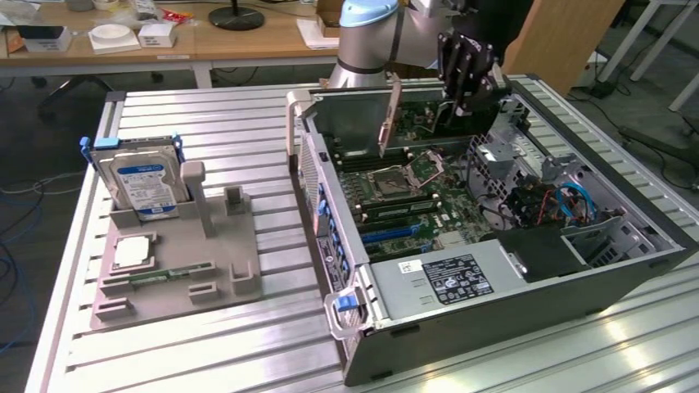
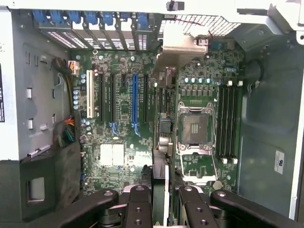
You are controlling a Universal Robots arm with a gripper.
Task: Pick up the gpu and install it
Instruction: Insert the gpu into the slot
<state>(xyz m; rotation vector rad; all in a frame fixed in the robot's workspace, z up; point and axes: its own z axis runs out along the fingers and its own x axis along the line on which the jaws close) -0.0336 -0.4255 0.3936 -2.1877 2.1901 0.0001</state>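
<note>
Two views of an open computer case (image 1: pixel 525 315): one wide and off the arm, one close and mounted on the wrist.

The exterior view sits high off one corner of the case, facing diagonally down; it stands far enough back to take in the slatted table (image 1: pixel 196 360), a grey parts tray (image 1: pixel 235 246) on the exterior view's left, the robot arm (image 1: pixel 366 24) behind the case, and desks beyond; the wrist view looks straight down into the case from close above, with the gripper (image 2: pixel 161 192) and the edge-on gpu (image 2: pixel 160 166) clamped in it nearest the lens; both views share the motherboard (image 1: pixel 410 201), its CPU socket (image 2: pixel 194 129) and the case's inner walls.
</note>
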